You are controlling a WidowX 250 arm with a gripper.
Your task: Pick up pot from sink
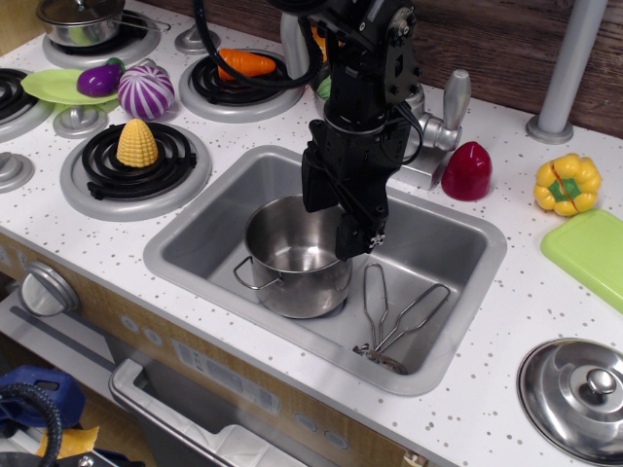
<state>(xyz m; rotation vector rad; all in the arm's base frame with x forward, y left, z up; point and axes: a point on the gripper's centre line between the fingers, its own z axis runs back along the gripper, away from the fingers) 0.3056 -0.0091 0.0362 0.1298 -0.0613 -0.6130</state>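
One pot (292, 255) under end effector (336, 216)

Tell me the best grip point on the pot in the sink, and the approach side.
Grip the rim wall of the pot from straight above, one finger inside and one outside. It stands upright, open-topped and lidless, so the thin rim is exposed. The gripper hangs open over the far-right rim. The wire loop handle is thin and low; the tongs lie beside the pot, so a side approach looks cramped.
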